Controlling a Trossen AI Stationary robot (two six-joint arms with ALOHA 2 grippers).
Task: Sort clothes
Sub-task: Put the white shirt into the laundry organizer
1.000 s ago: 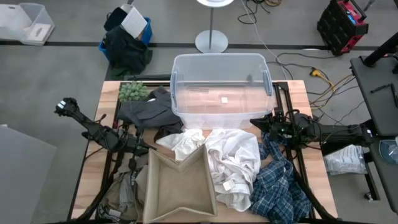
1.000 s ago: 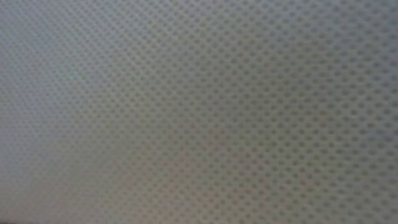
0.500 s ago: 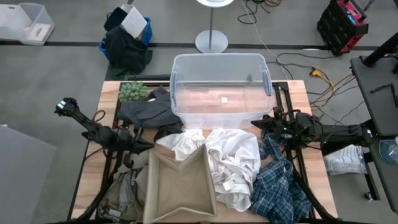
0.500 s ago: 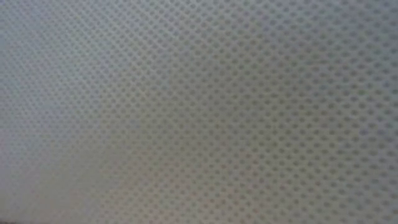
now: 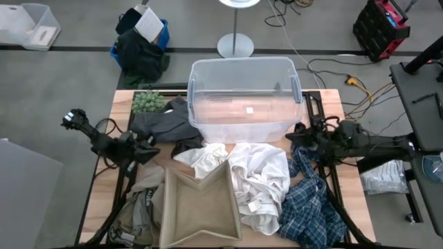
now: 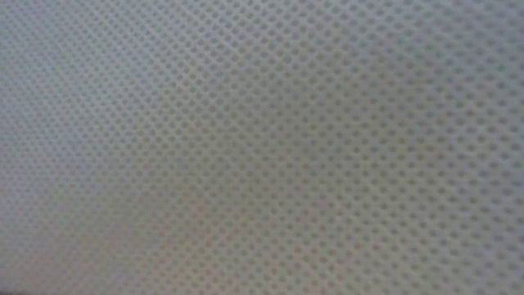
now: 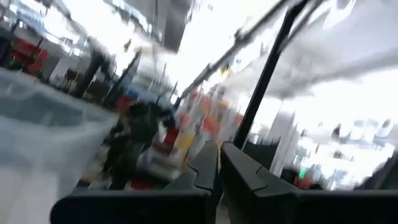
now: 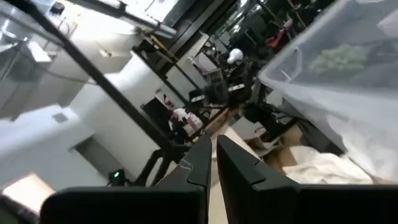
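The clothes lie in a heap on the table's near half. They are two white shirts (image 5: 257, 181) (image 5: 203, 158), a blue plaid shirt (image 5: 313, 202) at the right, and a dark grey piece (image 5: 165, 126) at the far left; a tan fabric box lies in front. My left gripper (image 5: 149, 146) is beside the dark piece, shut and empty; its fingers (image 7: 219, 167) stand together. My right gripper (image 5: 295, 134) is over the plaid shirt's far end beside the clear bin, shut and empty; its fingers (image 8: 213, 157) stand together.
A clear plastic bin (image 5: 243, 72) stands at the table's far middle. A green fuzzy plant ball (image 5: 147, 102) sits at the far left corner. An olive cloth (image 5: 138, 216) lies at the near left. A mesh fabric (image 6: 262, 147) covers the whole low view.
My left gripper has drawn back from the tan box's edge toward the table's left and far side. My right gripper has drawn back a little toward the table's right edge. The clothes have stayed where they were.
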